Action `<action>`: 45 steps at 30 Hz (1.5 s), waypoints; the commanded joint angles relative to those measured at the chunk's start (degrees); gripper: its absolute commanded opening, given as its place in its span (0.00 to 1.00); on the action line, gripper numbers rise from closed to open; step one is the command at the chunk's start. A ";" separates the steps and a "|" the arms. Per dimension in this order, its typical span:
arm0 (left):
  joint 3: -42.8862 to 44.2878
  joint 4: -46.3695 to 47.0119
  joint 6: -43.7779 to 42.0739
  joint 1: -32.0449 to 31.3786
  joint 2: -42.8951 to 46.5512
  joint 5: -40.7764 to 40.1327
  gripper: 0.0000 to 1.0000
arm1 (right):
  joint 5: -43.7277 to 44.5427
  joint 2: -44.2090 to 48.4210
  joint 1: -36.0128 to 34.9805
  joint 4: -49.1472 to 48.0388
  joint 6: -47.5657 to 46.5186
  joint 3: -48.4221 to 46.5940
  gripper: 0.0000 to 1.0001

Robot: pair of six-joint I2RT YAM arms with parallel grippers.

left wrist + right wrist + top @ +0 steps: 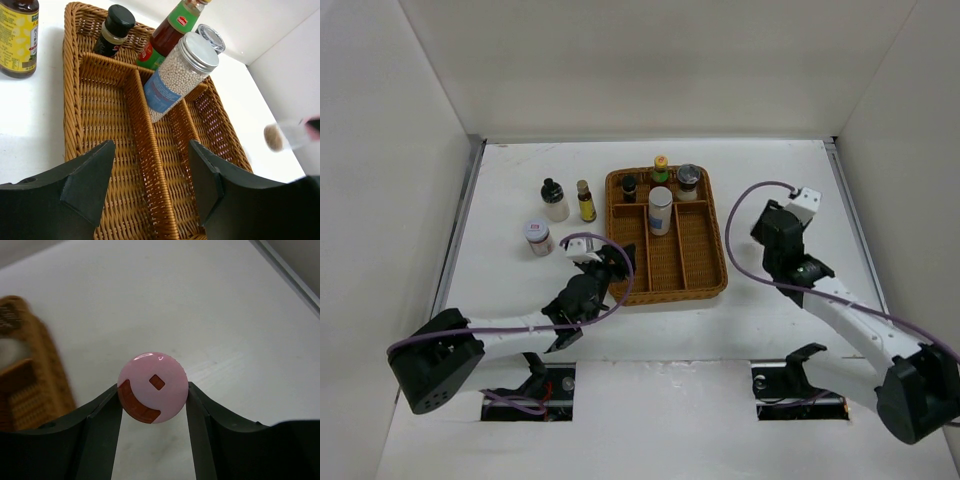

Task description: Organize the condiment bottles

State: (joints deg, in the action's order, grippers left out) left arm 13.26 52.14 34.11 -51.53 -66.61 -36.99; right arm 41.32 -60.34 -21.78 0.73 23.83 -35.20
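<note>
Pink-capped bottle (155, 371) sits clamped between the right gripper's (153, 390) fingers, held over bare table (770, 160) to the right of the wicker tray (716, 282). The right wrist cam looks straight down on the cap, so the body is hidden underneath. In the left wrist view it's only a blur at the right edge, w/ something brownish inside.

In the tray's back row, L to R: small dark bottle (628, 187), green-label bottle (661, 168) w/ yellow cap, grey-lid jar (689, 181). In the left wrist view the green one's cap is cut off at the top, and the grey-lid jar is mostly behind the peppercorn jar (661, 210), which stands at the far end of the middle lane.

Outside the tray, on its left: black-capped white bottle (554, 200), amber bottle (586, 201) beside it, and nearer the arms a short jar (537, 237) w/ pale lid, label too small to read.

Left gripper (151, 150) hangs over the tray's near end, fingers spread wide, holding nothing.
</note>
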 commanded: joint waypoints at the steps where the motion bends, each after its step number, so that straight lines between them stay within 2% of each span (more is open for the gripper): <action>1: 1.60 2.97 0.70 0.33 0.16 0.52 0.59 | -1.76 1.28 -5.76 -6.45 -2.57 -8.03 0.44; 6: 1.69 2.97 0.70 0.95 -0.45 0.52 0.59 | -7.47 -6.97 -12.36 -11.09 -2.21 -14.97 0.44; 14: 1.60 2.79 0.70 1.30 0.07 0.52 0.59 | -13.10 -23.85 -13.68 -16.99 -4.06 -23.33 0.43; 24: 1.77 2.97 0.70 1.65 -1.24 0.52 0.59 | -10.73 -31.06 -13.68 -17.43 -5.20 -22.90 0.44; 31: 1.69 2.97 0.61 1.92 -0.72 0.17 0.59 | -10.03 -36.43 -13.68 -16.64 -5.90 -23.42 0.47; 33: 1.60 2.97 0.52 1.92 -0.45 0.17 0.59 | -9.77 -36.61 -13.86 -16.29 -6.34 -23.60 0.52; 36: 1.86 2.79 0.35 2.26 -0.45 0.08 0.59 | -8.80 -35.38 -14.30 -16.20 -6.52 -23.16 0.73; 37: 1.86 2.62 0.35 2.27 -0.19 0.08 0.59 | -8.63 -34.59 -14.38 -16.20 -6.61 -22.90 0.76; 42: 3.00 0.52 -1.58 3.05 3.32 -0.18 0.58 | -8.27 -26.08 -14.47 -15.59 -5.64 -20.18 0.91; 45: 6.07 -8.68 -2.29 4.46 8.15 -0.97 0.59 | -8.19 -18.88 -14.74 -14.36 -5.47 -17.46 0.92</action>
State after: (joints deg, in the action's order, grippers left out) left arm 14.57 47.88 33.19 -48.36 -63.16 -37.10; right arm 31.55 -87.07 -35.79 -12.01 17.78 -53.82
